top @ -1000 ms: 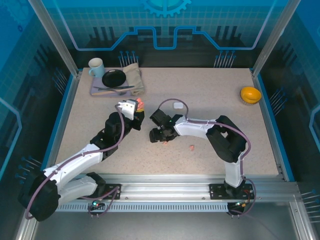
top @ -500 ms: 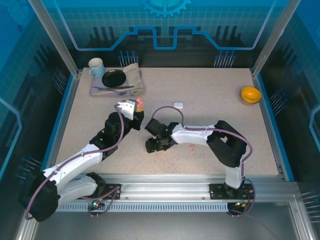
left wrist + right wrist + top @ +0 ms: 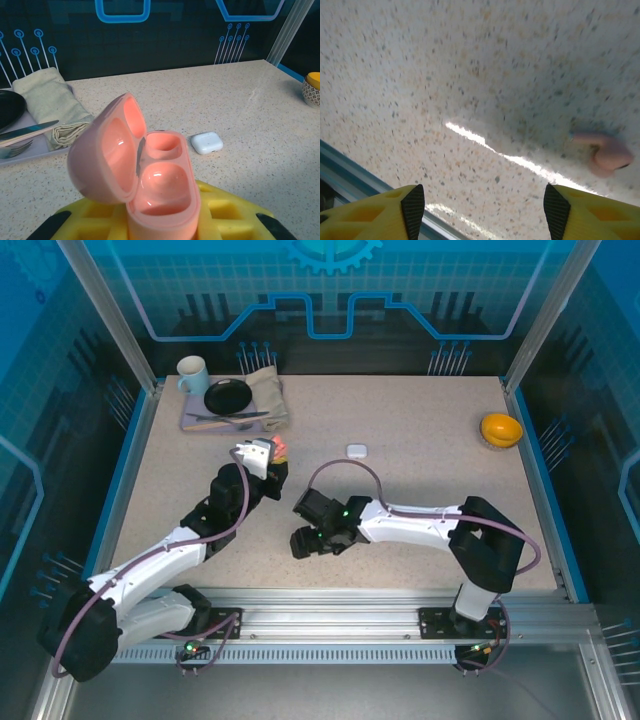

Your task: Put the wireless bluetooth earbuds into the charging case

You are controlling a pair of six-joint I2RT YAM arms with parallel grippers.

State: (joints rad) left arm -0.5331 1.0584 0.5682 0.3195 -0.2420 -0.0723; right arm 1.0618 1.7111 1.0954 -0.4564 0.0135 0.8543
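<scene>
On the speckled table (image 3: 470, 75), just past the right gripper (image 3: 484, 215) and off to one side of it, lies one pink earbud (image 3: 607, 152). It is a small glossy salmon piece with a rounded body and a short stem, resting on its side and touched by nothing. Its housing, the pink case (image 3: 160, 185), is well apart from it, held up and clamped at its base by the left gripper (image 3: 160, 222), with the lid swung open on its hinge to one side. Both wells look hollow and glossy; we judge them empty, so nothing has yet been inserted into this case. The right gripper's jaws stand apart with bare table between them. The earbud sits outside that gap, beyond one fingertip, so nothing is held. Left to do, by our reckoning: centre the jaws on the earbud, pick it up, carry it to the open case and seat it in a well. A white case (image 3: 206, 142), lid closed, lies on the table farther back, apart from both grippers. We cannot tell whether it holds anything.
</scene>
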